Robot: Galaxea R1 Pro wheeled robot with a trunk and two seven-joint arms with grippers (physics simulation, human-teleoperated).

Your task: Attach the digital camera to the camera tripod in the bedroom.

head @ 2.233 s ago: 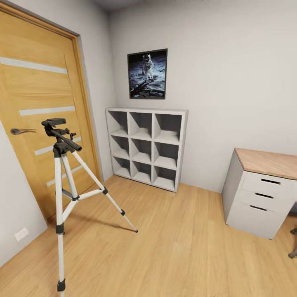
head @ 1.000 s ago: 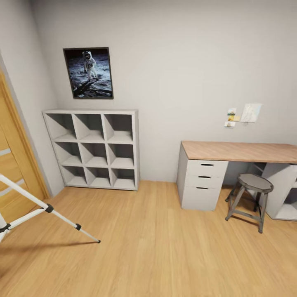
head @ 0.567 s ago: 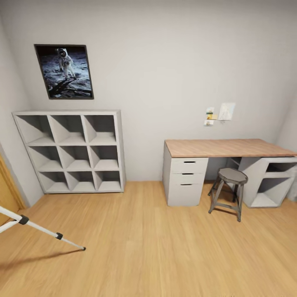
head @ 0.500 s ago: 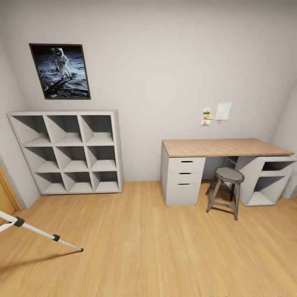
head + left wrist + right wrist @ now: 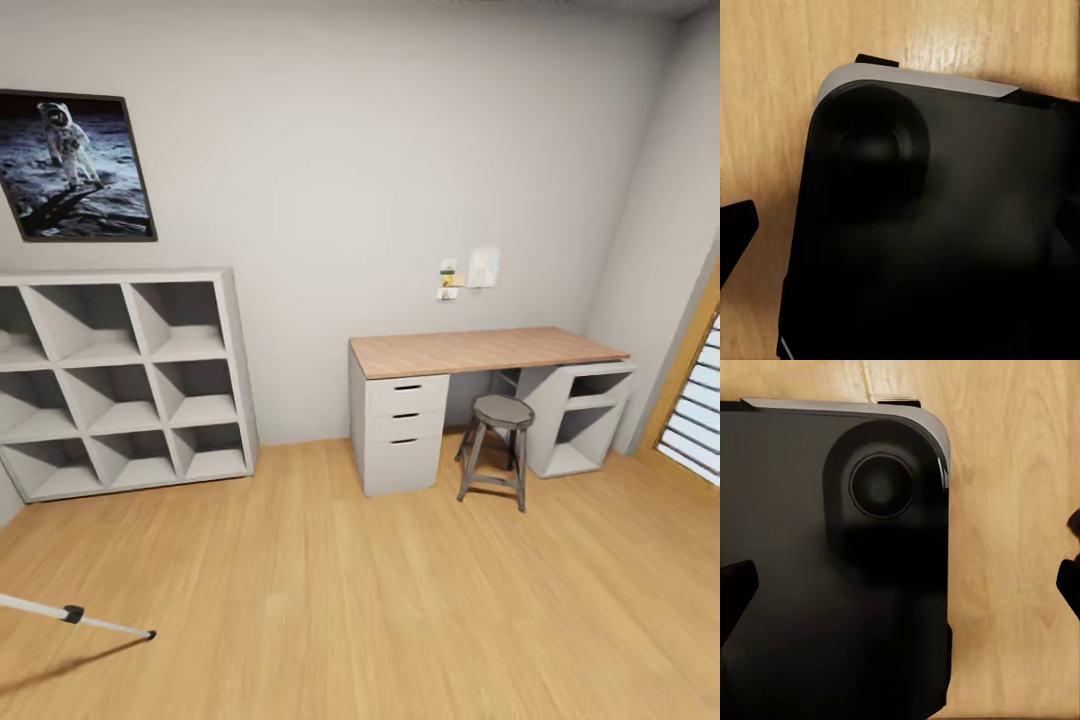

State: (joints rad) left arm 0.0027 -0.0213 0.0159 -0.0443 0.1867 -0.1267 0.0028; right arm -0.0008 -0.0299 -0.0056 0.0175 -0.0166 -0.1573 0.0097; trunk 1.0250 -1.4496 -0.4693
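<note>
Down by each tool is the robot's black base (image 5: pixel 937 225) over the wood floor (image 5: pixel 400 600). I cannot tell if either tool is wide or narrow. One silver camera tripod (image 5: pixel 75 616) leg pokes in low on the left. Farther off stand a white cube shelf (image 5: pixel 120 380), a wood-topped surface (image 5: pixel 480 350) and a round grey stool (image 5: pixel 497 445), with bare floor between.

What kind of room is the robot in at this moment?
Most likely a bedroom or study corner of a home: a wood-topped desk with a stool, a white cube shelf, an astronaut poster and plank flooring. One camera tripod leg shows too.
</note>
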